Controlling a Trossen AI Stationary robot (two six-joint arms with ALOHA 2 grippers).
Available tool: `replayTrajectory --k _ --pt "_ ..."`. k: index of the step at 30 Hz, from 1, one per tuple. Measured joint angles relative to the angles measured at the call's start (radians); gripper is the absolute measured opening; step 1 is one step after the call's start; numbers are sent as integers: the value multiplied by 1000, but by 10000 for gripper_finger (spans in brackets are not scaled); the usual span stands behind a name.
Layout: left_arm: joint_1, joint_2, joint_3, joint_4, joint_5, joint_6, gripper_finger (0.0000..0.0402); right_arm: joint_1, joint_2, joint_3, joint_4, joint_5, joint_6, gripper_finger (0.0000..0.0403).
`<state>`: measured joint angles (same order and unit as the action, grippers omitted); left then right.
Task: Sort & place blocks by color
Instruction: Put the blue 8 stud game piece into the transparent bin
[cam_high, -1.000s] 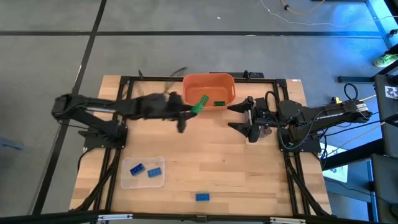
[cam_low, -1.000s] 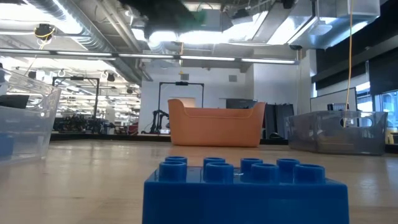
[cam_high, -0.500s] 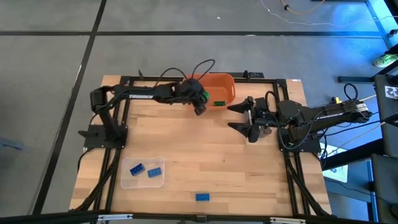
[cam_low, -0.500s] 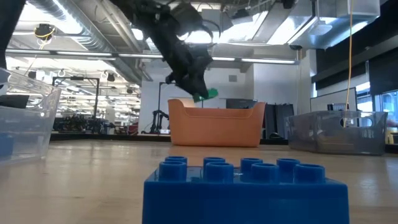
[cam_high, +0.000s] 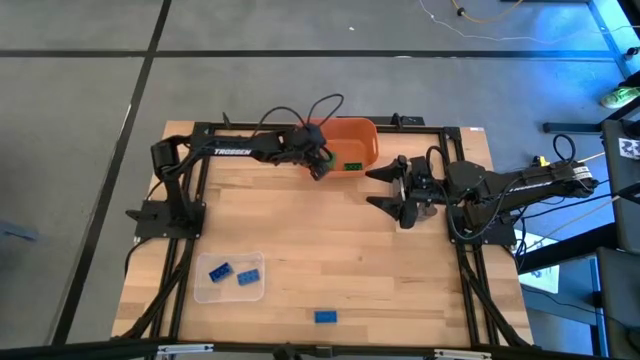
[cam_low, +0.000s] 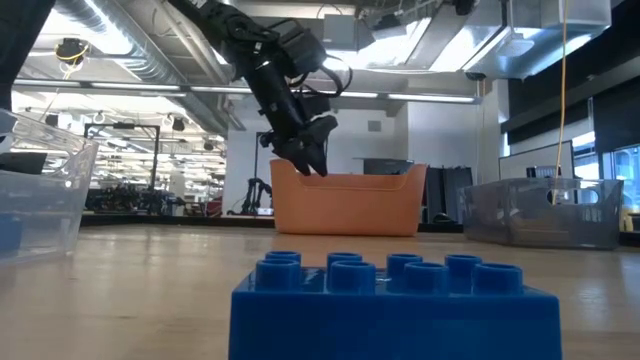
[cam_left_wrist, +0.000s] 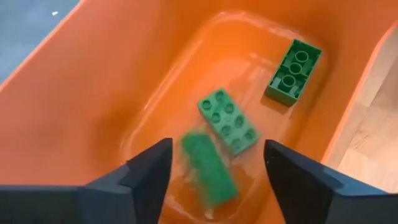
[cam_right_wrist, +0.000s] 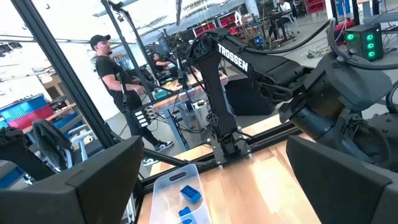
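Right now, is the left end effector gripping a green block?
No: the left end effector is open over the orange bowl, and three green blocks lie free inside.

Three green bricks (cam_left_wrist: 229, 121) lay in the orange bowl (cam_high: 352, 133), one of them blurred. Three blue bricks (cam_high: 219, 270) showed: two in the clear tray (cam_high: 230, 290) near the table's (cam_high: 330, 250) front left corner, one loose at its front edge.

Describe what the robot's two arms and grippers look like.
Both arms are matte black, jointed, with loose black cables looping alongside. The left arm carries white TROSSEN lettering. The left gripper and right gripper each have two broad, dark, angular fingers.
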<state>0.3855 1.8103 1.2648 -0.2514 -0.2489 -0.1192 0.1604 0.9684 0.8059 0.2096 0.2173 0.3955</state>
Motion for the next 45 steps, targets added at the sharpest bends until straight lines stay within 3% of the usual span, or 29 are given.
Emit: replayTrajectory --k 5,9,16,19,25,31,35,39,45 --pt "4 -15 -1 -6 23 0 284 0 0 0 0 0 0 398" --pt "3 -92 -1 -2 72 -10 293 0 0 0 0 0 -4 398" --pt "-35 -334 -2 -1 271 -101 286 0 0 0 1 0 -9 398" --pt "-109 -442 -2 28 285 -100 285 0 0 0 -2 0 -8 398" --pt "-327 -626 -86 202 127 -46 285 0 0 0 -2 0 -8 398" --pt "-532 -748 -298 405 -95 -34 285 0 0 0 -2 0 -11 398" --pt "-620 -795 -442 542 -185 -36 285 0 0 0 -2 -1 -12 398" --pt "-647 -818 -539 613 -146 -38 285 0 0 0 -2 -1 -11 398" --pt "-647 -824 -558 646 -126 -82 285 0 0 0 -2 -1 -11 398"
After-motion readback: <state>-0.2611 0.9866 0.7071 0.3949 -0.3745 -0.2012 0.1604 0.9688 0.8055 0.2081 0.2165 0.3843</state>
